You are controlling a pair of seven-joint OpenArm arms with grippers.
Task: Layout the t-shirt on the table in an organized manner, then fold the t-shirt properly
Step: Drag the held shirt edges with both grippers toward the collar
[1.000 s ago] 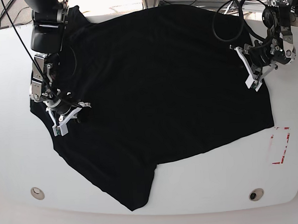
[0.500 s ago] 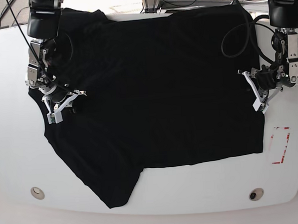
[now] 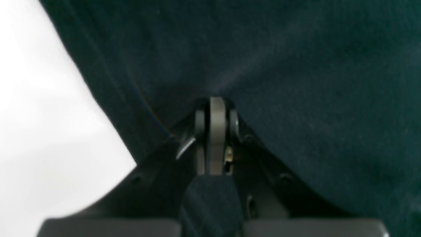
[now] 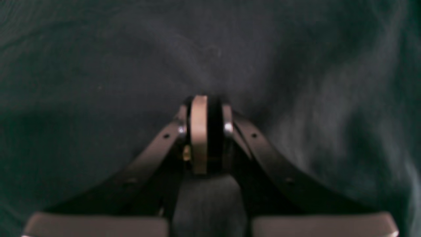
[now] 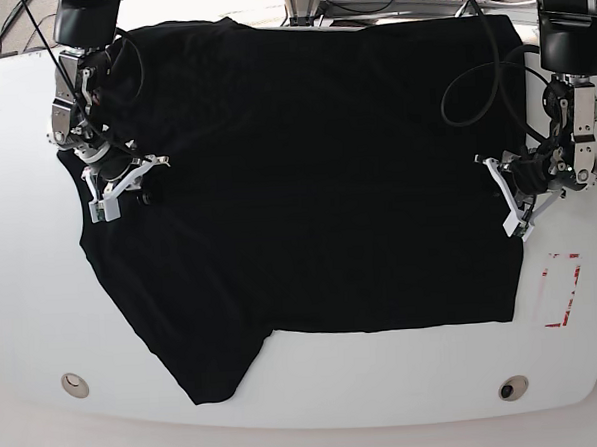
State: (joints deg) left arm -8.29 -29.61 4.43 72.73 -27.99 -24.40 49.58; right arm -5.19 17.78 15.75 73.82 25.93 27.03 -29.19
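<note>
The t-shirt (image 5: 316, 172) lies spread across most of the table (image 5: 22, 298), a wide black sheet reaching from the far edge down toward the near side. Its near hem runs fairly straight on my left side, while on my right side a sleeve or corner hangs down in a point toward the near edge. My right gripper (image 5: 105, 206) sits on the shirt's edge on that side, jaws pressed together with a fold of black cloth pinched between them; in the right wrist view the cloth bunches up right at the closed fingertips (image 4: 199, 108), with soft wrinkles fanning away. My left gripper (image 5: 513, 222) is at the opposite edge of the shirt, also clamped tight on the fabric; its wrist view shows the shirt's edge running diagonally with bare white table beside it. Just beyond that edge lies the red dashed rectangle (image 5: 560, 290). Two small round holes (image 5: 75, 384) sit near the table's front corners.
</note>
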